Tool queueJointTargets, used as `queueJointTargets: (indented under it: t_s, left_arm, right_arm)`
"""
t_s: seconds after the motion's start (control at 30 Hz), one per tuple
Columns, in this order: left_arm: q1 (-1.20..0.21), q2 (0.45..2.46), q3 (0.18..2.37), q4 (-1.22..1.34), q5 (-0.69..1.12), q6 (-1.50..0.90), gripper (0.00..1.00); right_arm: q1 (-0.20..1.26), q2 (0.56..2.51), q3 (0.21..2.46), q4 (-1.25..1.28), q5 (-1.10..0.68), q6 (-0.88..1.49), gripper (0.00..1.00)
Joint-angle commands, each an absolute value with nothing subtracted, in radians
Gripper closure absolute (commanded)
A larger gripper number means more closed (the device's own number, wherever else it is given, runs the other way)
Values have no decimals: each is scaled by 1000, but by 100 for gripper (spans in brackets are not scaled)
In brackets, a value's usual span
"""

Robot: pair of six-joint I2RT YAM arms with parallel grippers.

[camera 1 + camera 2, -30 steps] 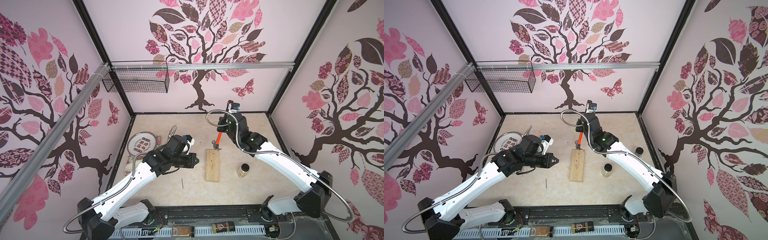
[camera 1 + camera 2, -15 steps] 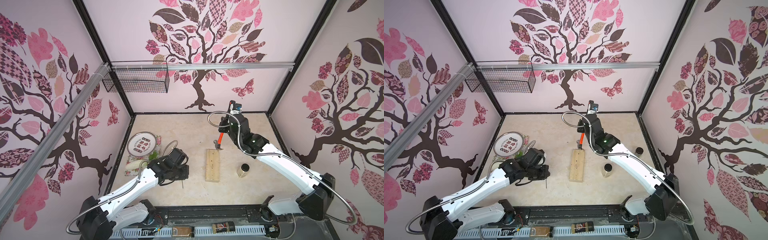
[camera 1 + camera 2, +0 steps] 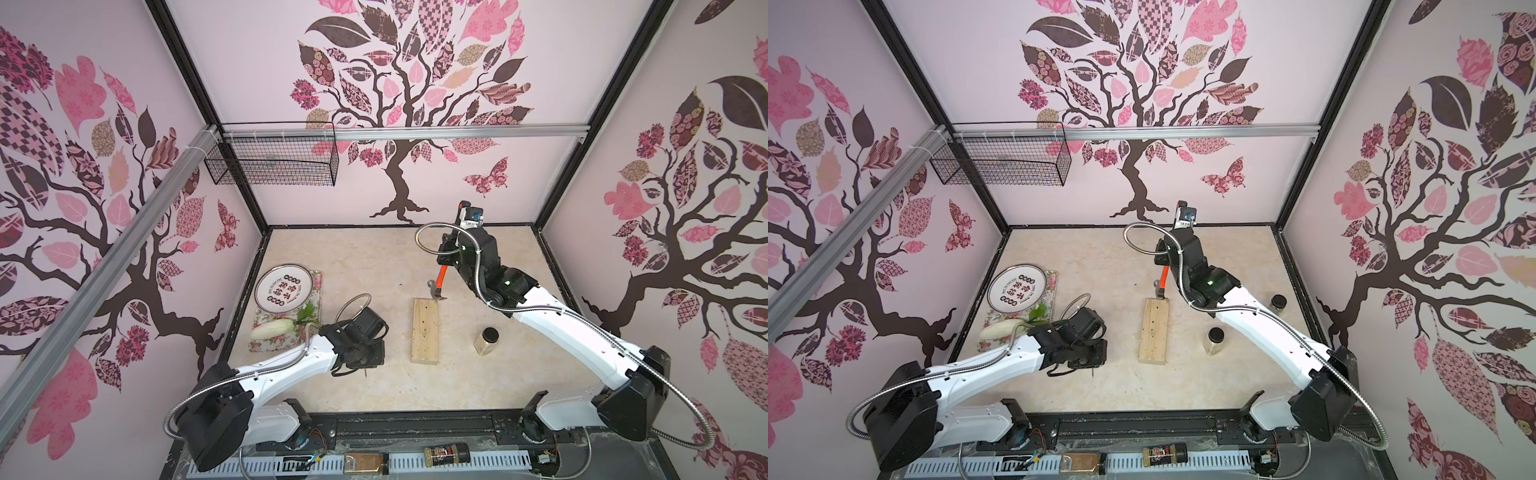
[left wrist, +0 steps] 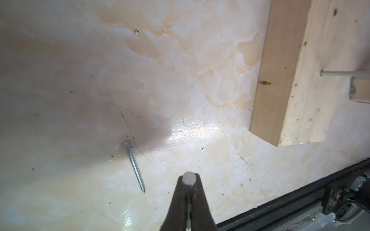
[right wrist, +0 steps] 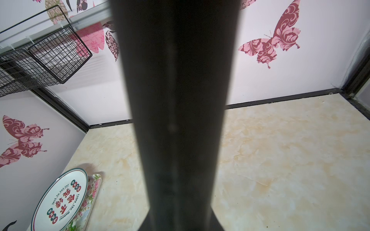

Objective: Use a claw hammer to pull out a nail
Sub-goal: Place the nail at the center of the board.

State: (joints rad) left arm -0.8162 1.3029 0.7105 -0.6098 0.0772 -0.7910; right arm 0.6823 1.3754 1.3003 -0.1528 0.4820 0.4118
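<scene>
Gripping: right tool point(image 3: 448, 261) clamped on claw hammer point(image 3: 441, 276) handle
Left tool point(image 4: 189, 192): clamped on a nail point(image 4: 189, 178)

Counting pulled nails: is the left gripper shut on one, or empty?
Shut on a nail: the left gripper pinches the shaft, the head showing between its closed jaws.

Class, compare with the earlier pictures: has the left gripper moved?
Yes. The left gripper has drawn away from the wooden block, toward the front rail.
</scene>
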Motion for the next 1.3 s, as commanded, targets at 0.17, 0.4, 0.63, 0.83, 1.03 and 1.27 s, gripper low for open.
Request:
queueJointTargets:
  t_s: [0.17,0.4,0.63,0.83,1.03,1.27]
  left_arm:
    - [-828,1365,703,-580,9,-818,99]
    - [-833,1359,682,-574,10,-818,99]
    - [-844,1369,680,-578,0,-824,98]
    - [-864,1390,684,-586,-8,-837,98]
    - [-873,1418,682,-595,-42,-838,97]
    - [-872,1446,684,-592,-64,-840,95]
  right_arm:
    - [686,1345,1344,-113,511,432,95]
    - [686,1357,1357,-120,506,449,95]
    - [687,1376,1380,-130,499,448,95]
    - [686,1376,1382,-130,497,449,95]
    - [686,1377,1382,-132,500,444,95]
    - [686,1370,1376,-132,504,440,95]
